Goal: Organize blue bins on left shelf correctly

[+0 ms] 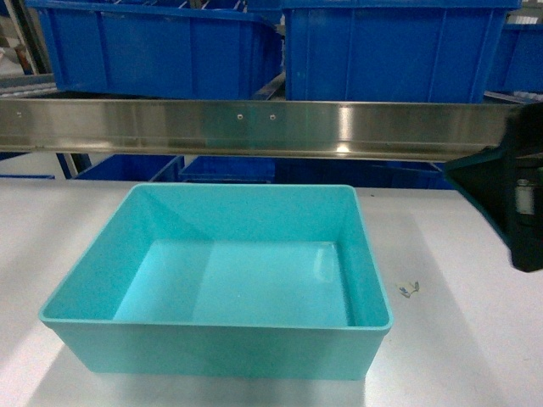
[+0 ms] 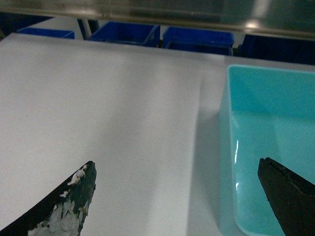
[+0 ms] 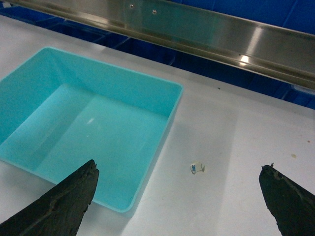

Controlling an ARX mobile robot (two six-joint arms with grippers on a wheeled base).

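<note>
Your left gripper hangs spread wide over the bin's left wall, and your right gripper gapes out past its right wall, neither holding anything, placed for a two-sided lift. The turquoise bin sits empty on the white tabletop, just before the steel shelf rail; dark blue bins stand beyond.

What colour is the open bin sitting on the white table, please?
Light turquoise bin, inside and out; the head view shows it best.
</note>
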